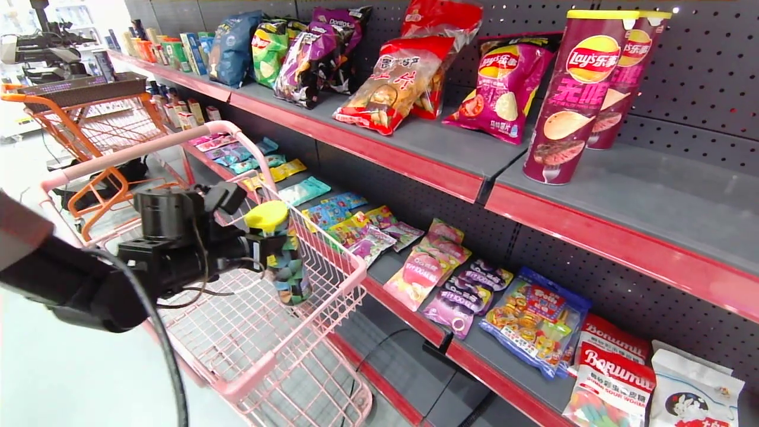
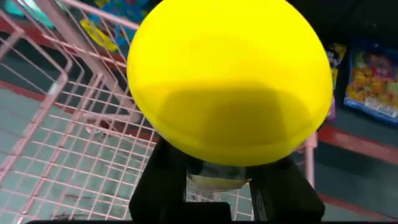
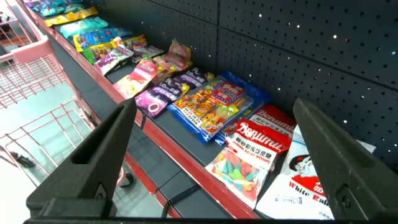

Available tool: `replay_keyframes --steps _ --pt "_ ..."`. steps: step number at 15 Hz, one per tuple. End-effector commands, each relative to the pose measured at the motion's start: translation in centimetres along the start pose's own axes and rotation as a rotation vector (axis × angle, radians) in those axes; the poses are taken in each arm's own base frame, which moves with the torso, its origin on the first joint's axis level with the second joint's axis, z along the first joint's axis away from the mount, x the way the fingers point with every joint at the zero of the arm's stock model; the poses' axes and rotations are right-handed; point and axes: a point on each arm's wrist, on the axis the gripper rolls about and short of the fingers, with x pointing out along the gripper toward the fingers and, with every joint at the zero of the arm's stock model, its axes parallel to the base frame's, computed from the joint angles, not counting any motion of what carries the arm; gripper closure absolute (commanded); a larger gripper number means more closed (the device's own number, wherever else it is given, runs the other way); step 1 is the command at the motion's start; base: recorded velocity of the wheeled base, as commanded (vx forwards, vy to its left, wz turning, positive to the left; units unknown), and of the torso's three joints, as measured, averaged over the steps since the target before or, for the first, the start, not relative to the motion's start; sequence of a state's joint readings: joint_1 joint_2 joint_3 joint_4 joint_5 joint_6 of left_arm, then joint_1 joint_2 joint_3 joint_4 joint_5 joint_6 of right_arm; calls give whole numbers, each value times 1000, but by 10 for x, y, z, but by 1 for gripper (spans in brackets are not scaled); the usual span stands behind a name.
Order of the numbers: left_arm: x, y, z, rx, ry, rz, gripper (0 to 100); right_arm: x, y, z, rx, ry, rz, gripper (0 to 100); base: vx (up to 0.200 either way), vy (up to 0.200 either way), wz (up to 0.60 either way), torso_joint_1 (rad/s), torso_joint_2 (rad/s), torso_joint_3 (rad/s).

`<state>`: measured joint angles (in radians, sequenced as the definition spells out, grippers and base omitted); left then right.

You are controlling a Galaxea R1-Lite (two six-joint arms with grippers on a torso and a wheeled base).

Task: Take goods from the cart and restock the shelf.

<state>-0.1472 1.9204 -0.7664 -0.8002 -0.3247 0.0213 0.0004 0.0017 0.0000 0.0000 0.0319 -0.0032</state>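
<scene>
**Inspector:** Item one. State of the left pincer (image 1: 268, 252)?

**Operator:** Clamped on the canister (image 1: 292, 276), high on its body just under the yellow lid (image 1: 267, 216). The canister is upright at the pink cart (image 1: 351, 264), close to the wall nearest the shelving. I cannot tell whether its base is above the wire rim. In the left wrist view the lid (image 2: 230, 81) sits over the dark fingers (image 2: 166, 190) on either flank.

**Inspector:** The right pincer (image 3: 214, 112)?

**Operator:** Fingers spread apart, holding nothing. It is out in front of the shelving, pointing towards the sweet bags (image 3: 158, 93).

**Inspector:** Step in hand?

**Operator:** In my judgement, carriage from cart to shelf. Placing has not begun.

**Inspector:** Destination?

**Operator:** Most likely the upper shelf (image 1: 628, 178), beside the two tall purple canisters (image 1: 572, 95). They are goods of the same kind, with bare board next to them.

**Inspector:** Recommendations.

**Operator:**
- Raise the base above the cart rim before any sideways travel, then above the shelf's red front lip.
- Hold the canister upright and move slowly, since the grip is high and the lower end may swing.
- Approach the bare board, not the standing pair, which are tall and would topple at a knock.
- Seat the base flat before parting the fingers, then withdraw straight back.
</scene>
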Motion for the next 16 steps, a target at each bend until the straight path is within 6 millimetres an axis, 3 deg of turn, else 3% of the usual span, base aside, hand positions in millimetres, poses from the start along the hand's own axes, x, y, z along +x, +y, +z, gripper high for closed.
replay_keyframes --steps 1,2,4,7,12,14,16 --pt "-129 -29 65 32 -196 52 100 0 0 0 0 0 0 0 0 0 0 0 0 0" --pt "-169 -45 71 32 -214 50 100 0 0 0 0 0 0 0 0 0 0 0 0 0" --pt "-224 -67 71 52 -264 53 100 0 0 0 -1 0 -3 0 0 0 0 0 0 0" --pt "-280 -87 53 70 -346 124 100 0 0 0 0 0 -12 0 0 0 0 11 -35 -28" --pt "-337 -111 2 67 -346 150 100 0 0 0 0 0 -12 0 0 0 0 145 -432 -283" --pt "-354 -118 -20 65 -342 152 100 0 0 0 0 0 -12 0 0 0 0 198 -544 -347" --pt "-360 -121 -31 62 -333 151 100 0 0 0 0 0 -11 0 0 0 0 222 -566 -356"
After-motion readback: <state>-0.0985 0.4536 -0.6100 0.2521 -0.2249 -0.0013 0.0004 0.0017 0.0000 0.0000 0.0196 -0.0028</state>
